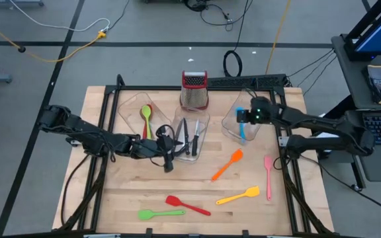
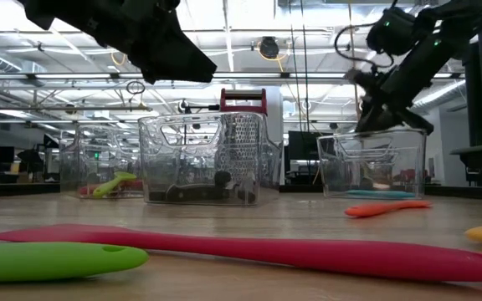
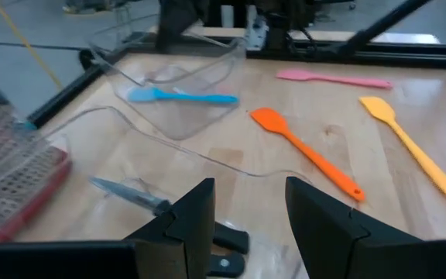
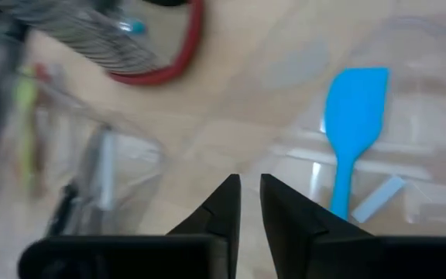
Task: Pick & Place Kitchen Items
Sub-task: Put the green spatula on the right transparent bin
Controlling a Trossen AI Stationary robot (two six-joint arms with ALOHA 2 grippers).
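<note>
My left gripper [image 3: 250, 221] is open and empty above the near end of the middle clear tub [image 1: 189, 140], which holds black-handled knives [image 3: 161, 205]. My right gripper [image 4: 250, 194] hangs over the right tub [image 1: 233, 129], empty, its fingers only a narrow gap apart. A blue spatula [image 4: 351, 116] lies flat in that tub. The left tub [image 1: 134, 109] holds a green spoon [image 1: 146, 119] and a red one. On the bare table lie orange [image 1: 227, 164], pink [image 1: 268, 176], yellow [image 1: 238, 196], red [image 1: 187, 205] and green [image 1: 161, 214] spatulas.
A steel box grater with a red top [image 1: 194, 91] stands at the far edge behind the middle tub. A black frame rail [image 1: 290, 172] runs along the table's right side, with another on the left. Bare wood lies between the tubs and the near spatulas.
</note>
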